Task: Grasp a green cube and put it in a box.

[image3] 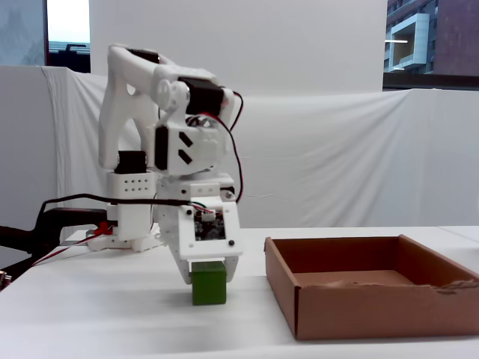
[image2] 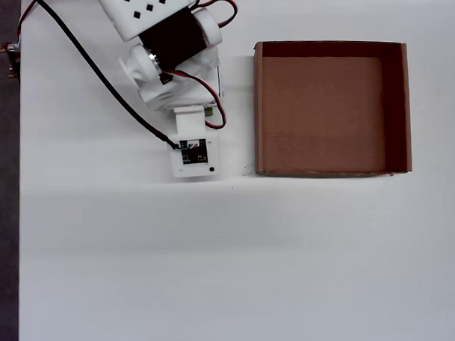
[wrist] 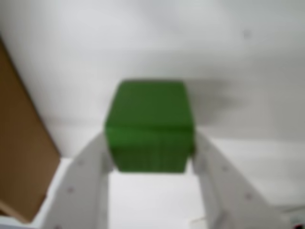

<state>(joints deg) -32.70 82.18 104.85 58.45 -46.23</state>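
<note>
On the white table (image3: 90, 314), just left of the box (image3: 374, 307) in fixed view, gripper (image3: 208, 280) points down w/ both fingers pressed on sides of the green cube (image3: 208, 283). Cube sits at table level, outside box; wrist view shows jaws closed snug on it (wrist: 150, 126). Overhead: arm hides cube.

No text, label, brand, number or sign can be read in any of the views.

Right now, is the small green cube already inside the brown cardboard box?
No, the green cube sits on the table outside the box, between the gripper fingers.
</note>
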